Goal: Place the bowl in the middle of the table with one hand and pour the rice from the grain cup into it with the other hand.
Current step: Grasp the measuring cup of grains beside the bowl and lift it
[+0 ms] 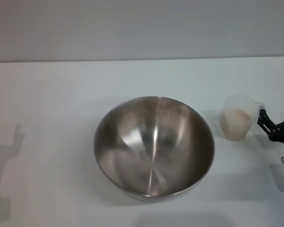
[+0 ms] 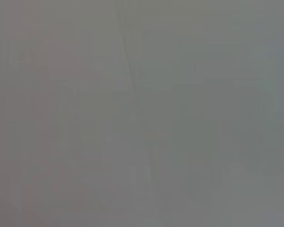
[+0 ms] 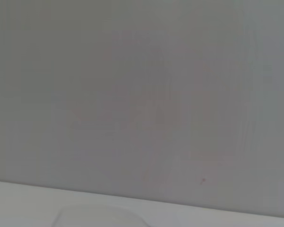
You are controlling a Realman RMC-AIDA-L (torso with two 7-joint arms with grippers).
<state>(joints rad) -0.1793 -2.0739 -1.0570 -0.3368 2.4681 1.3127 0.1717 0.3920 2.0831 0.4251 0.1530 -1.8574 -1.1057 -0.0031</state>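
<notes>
Only the head view shows the work itself. There the stainless-steel bowl (image 1: 154, 146) sits upright on the white table (image 1: 52, 94), near the middle and toward the near edge, its shiny inside bare apart from reflections. To its right, apart from its rim, stands the grain cup (image 1: 238, 117), a small translucent plastic measuring cup, upright, with the rice (image 1: 235, 124) filling it to well over half as a pale cream mass.

The right gripper (image 1: 277, 128) shows only in this view, as black parts at the right edge of the picture, just beside the cup on its right side. One black tip lies close against the cup's wall near the rim; whether it touches cannot be told, and most of the gripper is cut off by the edge, but the fingers are spread. At the left edge a sliver of dark hardware and a faint shadow on the table are all that shows on the left arm's side; its gripper is not visible.

The left wrist view gives only a plain grey surface. The right wrist view shows a similar grey expanse with a pale band of white surface (image 3: 28, 203) along one edge.
</notes>
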